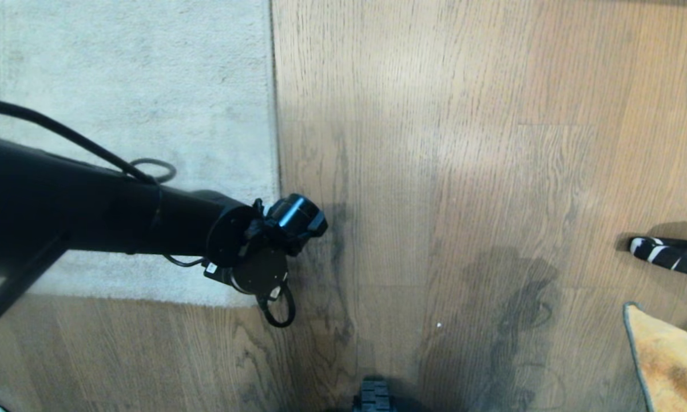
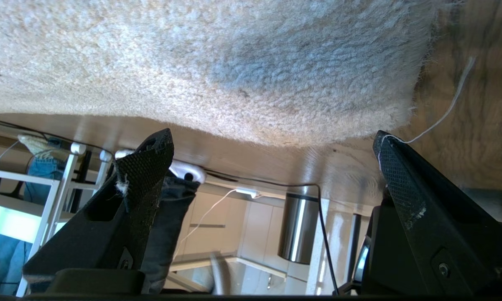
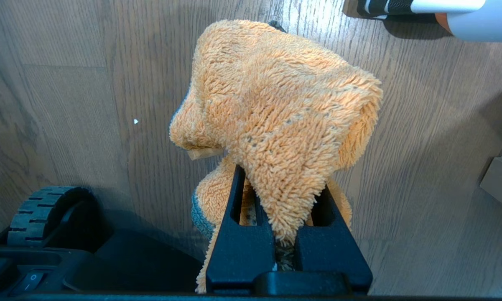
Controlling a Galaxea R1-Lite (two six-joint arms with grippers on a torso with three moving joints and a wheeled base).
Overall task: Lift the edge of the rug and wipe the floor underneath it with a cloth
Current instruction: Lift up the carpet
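The pale grey rug [image 1: 126, 114] lies flat on the brown wood floor [image 1: 463, 171], its straight edge [image 1: 274, 114] running away from me to a near corner. My left arm's wrist [image 1: 263, 257] hangs over that corner and hides its own fingers in the head view. In the left wrist view the left gripper [image 2: 271, 142] stands open, low and just off the rug edge [image 2: 276, 136], with nothing between its fingers. My right gripper [image 3: 282, 192] is shut on the fuzzy orange cloth [image 3: 276, 104], which bunches above the floor [image 3: 67, 104]. The cloth [image 1: 669, 366] also shows at the head view's lower right.
A black-and-white striped object [image 1: 669, 254] lies on the floor at the right. My base's wheel [image 3: 46, 209] is close beside the cloth. Past the rug stand a person's legs in jeans [image 2: 167, 234], a white rack [image 2: 46, 188], a steel bin [image 2: 294, 225] and loose cables.
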